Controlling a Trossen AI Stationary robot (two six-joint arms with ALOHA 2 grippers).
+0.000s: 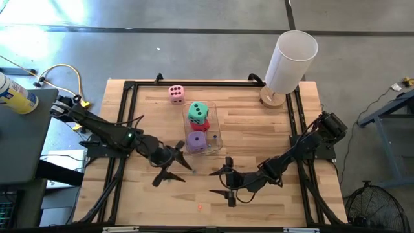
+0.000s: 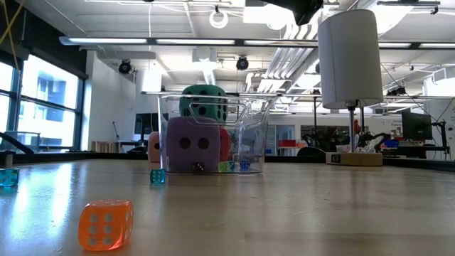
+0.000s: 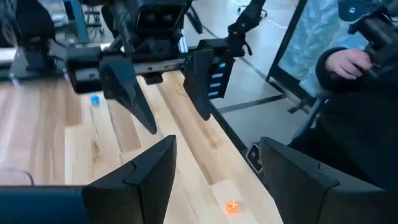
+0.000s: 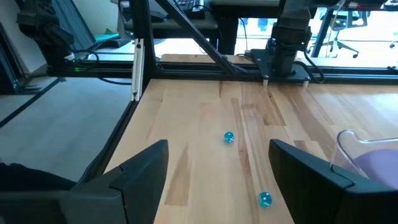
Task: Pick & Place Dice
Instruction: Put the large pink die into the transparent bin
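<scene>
Both jaws spread over bare table (image 1: 259, 129) beside bin (image 1: 217, 126)

Three big dice (image 1: 198, 126) binned (pink die (image 1: 176, 94) outside)

Two dark jointed arms (image 1: 110, 133) with tapered black fingers (image 3: 134, 102).

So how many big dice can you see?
4. The pink die sits alone on the table. In the clear tray, the teal die rests on the red die, next to the purple die.
</scene>
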